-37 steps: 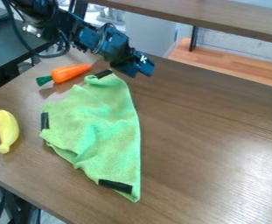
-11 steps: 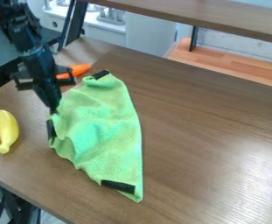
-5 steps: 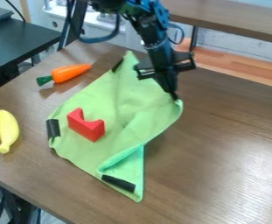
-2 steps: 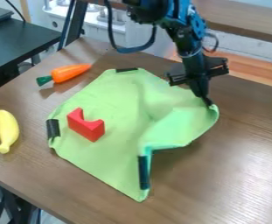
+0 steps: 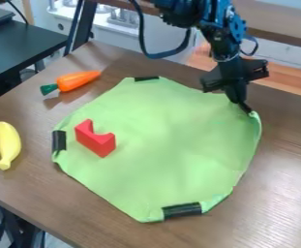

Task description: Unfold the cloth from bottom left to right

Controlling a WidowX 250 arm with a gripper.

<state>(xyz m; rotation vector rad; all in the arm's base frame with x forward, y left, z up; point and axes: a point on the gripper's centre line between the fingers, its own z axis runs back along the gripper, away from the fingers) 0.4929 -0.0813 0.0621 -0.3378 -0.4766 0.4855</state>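
Note:
My gripper [image 5: 248, 110] is at the right of the camera view, low over the table, shut on the cloth's right corner, which is lifted slightly. The green cloth [image 5: 165, 140] lies spread nearly flat, with black strips at its left, top and bottom edges. Its lower right edge curls a little near the bottom strip. A red arched block [image 5: 96, 139] rests on the left part of the cloth.
An orange carrot [image 5: 78, 80] with a green end lies at the upper left of the wooden table [image 5: 275, 169]. A yellow banana [image 5: 7, 143] lies by the left edge. A raised shelf [image 5: 275, 29] runs behind the table.
The gripper has carried the cloth's corner from the left over to the right, opening out the fold. The red block has come into sight, and the top and bottom strips have shifted.

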